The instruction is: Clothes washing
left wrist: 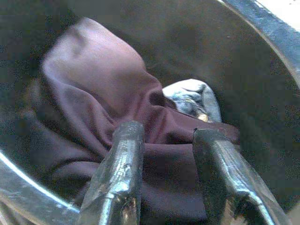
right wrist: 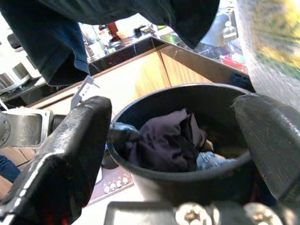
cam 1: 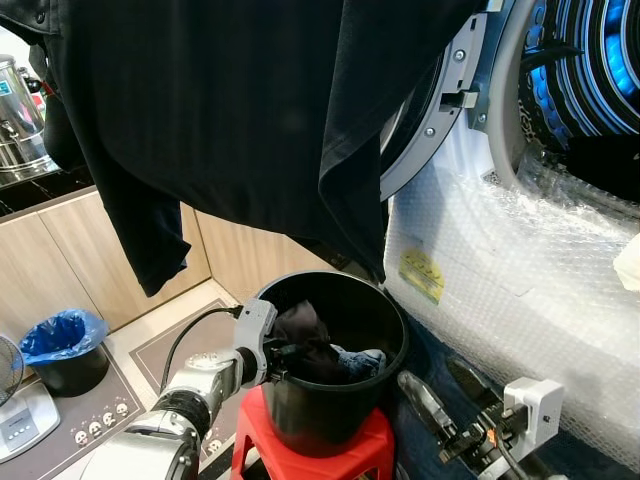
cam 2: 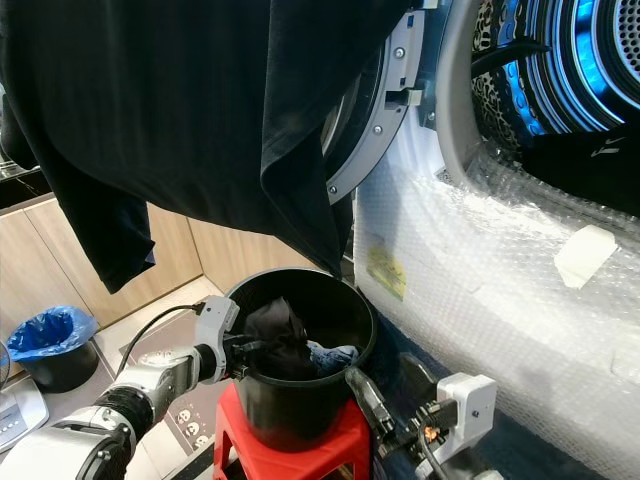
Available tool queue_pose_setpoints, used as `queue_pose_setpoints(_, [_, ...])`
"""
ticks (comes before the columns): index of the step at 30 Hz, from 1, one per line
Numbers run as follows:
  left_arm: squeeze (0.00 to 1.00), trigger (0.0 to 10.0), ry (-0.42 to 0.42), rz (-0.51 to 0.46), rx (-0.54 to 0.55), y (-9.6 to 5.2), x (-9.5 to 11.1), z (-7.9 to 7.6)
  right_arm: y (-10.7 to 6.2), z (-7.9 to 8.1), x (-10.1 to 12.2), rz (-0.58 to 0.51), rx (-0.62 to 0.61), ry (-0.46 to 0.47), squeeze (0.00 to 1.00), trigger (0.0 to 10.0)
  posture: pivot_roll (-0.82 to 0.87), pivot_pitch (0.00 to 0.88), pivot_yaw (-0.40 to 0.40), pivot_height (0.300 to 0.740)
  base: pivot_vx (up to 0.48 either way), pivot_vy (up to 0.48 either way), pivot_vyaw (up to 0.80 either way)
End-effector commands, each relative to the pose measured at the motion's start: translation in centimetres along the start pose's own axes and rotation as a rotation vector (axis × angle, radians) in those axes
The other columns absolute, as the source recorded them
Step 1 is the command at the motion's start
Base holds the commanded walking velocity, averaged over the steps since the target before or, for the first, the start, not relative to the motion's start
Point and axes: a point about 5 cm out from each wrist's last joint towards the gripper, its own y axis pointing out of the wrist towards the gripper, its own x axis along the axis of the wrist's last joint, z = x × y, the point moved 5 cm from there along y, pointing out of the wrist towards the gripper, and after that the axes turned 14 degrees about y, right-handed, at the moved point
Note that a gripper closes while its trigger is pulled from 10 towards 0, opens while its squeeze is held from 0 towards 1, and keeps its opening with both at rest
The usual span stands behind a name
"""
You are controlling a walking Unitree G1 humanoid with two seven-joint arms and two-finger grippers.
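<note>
Because the black bucket [cam 1: 335, 400] stands raised on a red stool [cam 1: 315, 455] just beside the front-loading washing machine [cam 1: 520, 290], the laundry in it sits within easy reach of both arms and close to the open drum [cam 1: 590, 70]. The left gripper [cam 1: 283, 352] reaches over the rim at about nine o'clock, and its two fingers, set a narrow way apart, straddle a fold of the dark purple garment [left wrist: 108, 108], apparently to pinch it and lift it out. A bluish cloth [left wrist: 192, 96] lies deeper, toward three o'clock. The right gripper [cam 2: 385, 415] waits low at the bucket's five o'clock, fingers spread wide and empty. A large black shirt [cam 1: 240, 110] hangs overhead, draped near the open door [cam 1: 440, 110].
</note>
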Motion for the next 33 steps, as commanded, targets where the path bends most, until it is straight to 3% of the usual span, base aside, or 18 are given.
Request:
queue_pose_setpoints(1, [0.0, 10.0, -0.051, 0.05, -0.05, 0.1, -1.4, -1.0, 0.1, -0.3, -0.3, 0.012, -0.008, 0.014, 0.0, 10.0, -0.18, 0.008, 0.034, 0.74, 0.0, 0.0, 0.0])
queue_pose_setpoints(10, [0.0, 10.0, -0.134, 0.056, -0.243, 0.3, -1.3, -3.8, 0.9, -0.5, -0.2, 0.011, 0.008, 0.007, 0.0, 10.0, -0.16, 0.0, 0.031, 0.74, 0.0, 0.0, 0.0])
queue_pose_setpoints(15, [0.0, 10.0, -0.159, 0.048, -0.436, 0.2, -1.1, -6.8, 1.6, -0.6, -0.2, 0.011, 0.023, 0.002, 0.0, 10.0, -0.15, 0.0, 0.025, 0.74, 0.0, 0.0, 0.0])
queue_pose_setpoints(20, [0.0, 10.0, -0.174, 0.066, -0.493, 0.0, -1.6, -7.8, 1.8, -0.6, -0.1, 0.012, 0.03, -0.002, 0.0, 10.0, -0.15, 0.0, 0.022, 0.74, 0.0, 0.0, 0.0])
queue_pose_setpoints(25, [0.0, 10.0, -0.183, 0.08, -0.414, 0.3, -2.4, -7.3, 2.0, -0.7, 0.1, 0.012, 0.033, -0.007, 0.0, 10.0, -0.15, 0.0, 0.019, 0.74, 0.0, 0.0, 0.0])
queue_pose_setpoints(28, [0.0, 10.0, -0.229, 0.107, -0.314, 0.4, -2.8, -5.9, 2.0, -0.7, 0.1, 0.011, 0.034, -0.009, 0.0, 10.0, -0.14, 0.0, 0.018, 0.74, 0.0, 0.0, 0.0])
queue_pose_setpoints(33, [0.0, 10.0, -0.265, 0.133, -0.309, 0.0, -3.0, -5.5, 2.0, -0.8, -0.2, 0.018, 0.035, -0.005, 0.0, 10.0, -0.14, 0.0, 0.017, 0.74, 0.0, 0.0, 0.0])
